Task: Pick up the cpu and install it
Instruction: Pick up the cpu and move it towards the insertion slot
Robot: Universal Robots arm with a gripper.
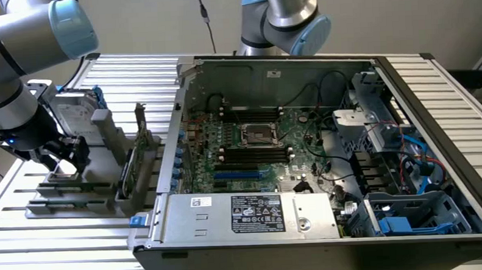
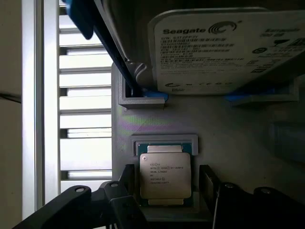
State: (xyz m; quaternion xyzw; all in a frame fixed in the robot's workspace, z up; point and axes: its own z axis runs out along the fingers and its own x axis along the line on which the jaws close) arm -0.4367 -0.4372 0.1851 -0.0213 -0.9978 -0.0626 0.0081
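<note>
I see cpu (image 2: 165, 175): flat sq, dull metal lid, pale rim, seated in grey plastic holder (image 2: 238, 138) | gripper (image 1: 65, 156) jaws wide, one each side of chip, no grip | lid print unreadable, hard drive (image 2: 224, 47) cut off

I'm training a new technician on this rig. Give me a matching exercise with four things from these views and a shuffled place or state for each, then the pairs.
1. cpu
2. hard drive
3. socket
4. pincer

A. open, fingers either side of the cpu
B. on the motherboard inside the open case
C. flat in a grey holder
D. marked Seagate

Pairs: 1-C, 2-D, 3-B, 4-A
</note>
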